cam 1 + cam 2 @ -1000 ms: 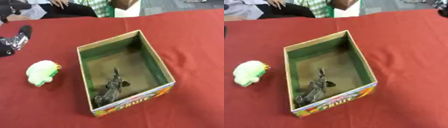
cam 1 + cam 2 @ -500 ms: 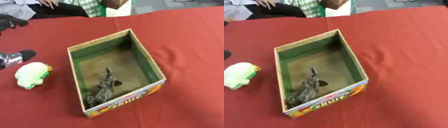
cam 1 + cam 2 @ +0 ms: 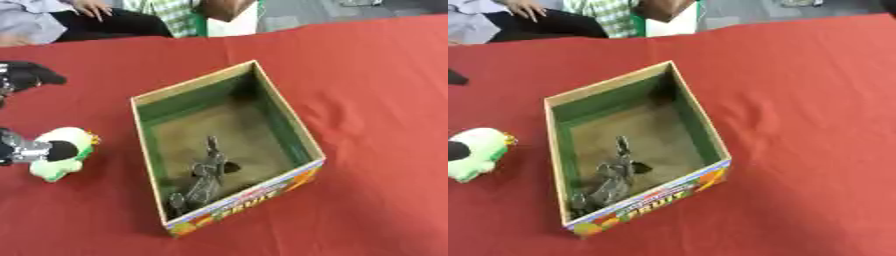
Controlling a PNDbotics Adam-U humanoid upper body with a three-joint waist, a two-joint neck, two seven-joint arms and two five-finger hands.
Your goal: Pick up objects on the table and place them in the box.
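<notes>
The left hand (image 3: 26,150) is mostly cut off at 9 o'clock; whether its spread black fingers hold anything, I cannot tell. One fingertip now overlaps the green-white plush toy (image 3: 63,160), beside the box (image 3: 284,119) containing a grey toy (image 3: 206,177).

There is one open cardboard box (image 3: 284,117) with green inner walls on the red desk (image 3: 376,75). One grey toy (image 3: 206,175) lies inside it, the only thing in the box. One white and green plush toy (image 3: 66,155) sits on the desk outside the box. One robot hand (image 3: 31,150), the left, shows at the left edge; its fingertip is above the plush toy
</notes>
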